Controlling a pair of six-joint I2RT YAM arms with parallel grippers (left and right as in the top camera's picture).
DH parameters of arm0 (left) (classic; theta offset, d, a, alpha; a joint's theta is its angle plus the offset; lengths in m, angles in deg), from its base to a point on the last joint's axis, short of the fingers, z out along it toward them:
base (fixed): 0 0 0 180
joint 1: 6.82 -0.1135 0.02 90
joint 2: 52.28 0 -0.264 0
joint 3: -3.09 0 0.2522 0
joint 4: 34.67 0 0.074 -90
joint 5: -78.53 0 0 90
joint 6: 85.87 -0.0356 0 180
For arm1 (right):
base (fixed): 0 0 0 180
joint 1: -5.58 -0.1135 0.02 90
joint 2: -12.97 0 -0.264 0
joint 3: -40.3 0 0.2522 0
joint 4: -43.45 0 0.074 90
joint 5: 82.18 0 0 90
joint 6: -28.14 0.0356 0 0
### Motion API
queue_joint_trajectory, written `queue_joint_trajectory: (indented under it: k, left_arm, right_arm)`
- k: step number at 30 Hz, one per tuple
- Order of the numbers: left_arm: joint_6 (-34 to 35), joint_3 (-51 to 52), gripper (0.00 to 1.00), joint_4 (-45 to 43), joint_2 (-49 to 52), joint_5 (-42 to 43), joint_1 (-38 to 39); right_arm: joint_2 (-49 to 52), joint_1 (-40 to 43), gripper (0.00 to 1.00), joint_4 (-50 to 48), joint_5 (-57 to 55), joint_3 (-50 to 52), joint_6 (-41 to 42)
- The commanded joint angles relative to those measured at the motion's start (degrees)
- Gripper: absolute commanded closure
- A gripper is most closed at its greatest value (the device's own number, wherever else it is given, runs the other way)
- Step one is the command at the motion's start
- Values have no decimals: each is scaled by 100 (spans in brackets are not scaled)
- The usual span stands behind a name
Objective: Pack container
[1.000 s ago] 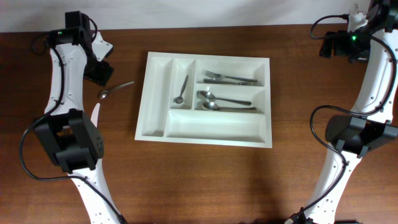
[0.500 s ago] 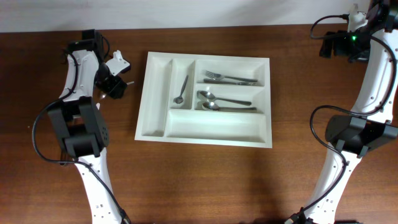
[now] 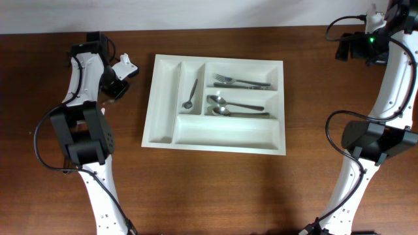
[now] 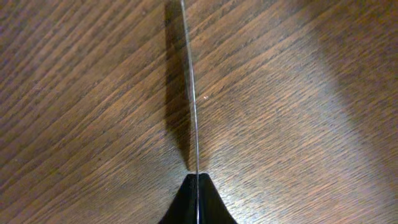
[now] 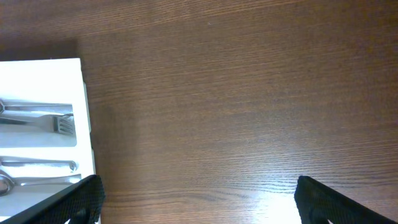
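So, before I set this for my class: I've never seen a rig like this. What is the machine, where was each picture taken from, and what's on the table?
The machine is two white robot arms at a wooden table, each ending in a two-finger gripper. The wide picture looks down from a fixed camera above. The other two come from cameras on the wrists. In the middle lies a white cutlery tray. It holds a small spoon in one narrow compartment, a fork in the top long one and two spoons below it. The left gripper is shut on a thin metal utensil, seen edge-on, so its kind is unclear. The right gripper hangs open beside the tray, holding nothing.
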Motion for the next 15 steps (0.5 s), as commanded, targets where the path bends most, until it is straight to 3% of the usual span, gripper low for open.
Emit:
queue_joint_trajectory:
  k: [1,15]
  left_arm:
    - [101,-68,98,17,94,107,-22]
    - [896,-754,98,232,-70,105,15]
  right_arm:
    - [-140,31,1,33,-52,-85,48]
    - [-140,31,1,31,-52,-85,48]
